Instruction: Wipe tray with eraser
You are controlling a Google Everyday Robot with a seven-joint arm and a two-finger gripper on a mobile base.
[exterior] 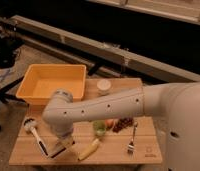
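1. one grip to check first: the gripper [64, 144] is raised over the table's [113, 152] 7 o'clock, jaws closed, on the eraser [57, 150] as far as i can judge.
2. the tray [35, 97] sits at 11 o'clock, well apart from the eraser.
3. i want a straight lift, clear of the brush [34, 134] at the gripper's 9 o'clock and the banana [88, 149] at its 3 o'clock.
4. then i carry over the rim, lay the eraser flat on the tray floor, and stroke lightly.

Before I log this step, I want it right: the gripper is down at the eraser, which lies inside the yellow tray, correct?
No. The camera view shows the eraser held above the wooden table, in front of the tray, not inside it. The gripper has already lifted the eraser.
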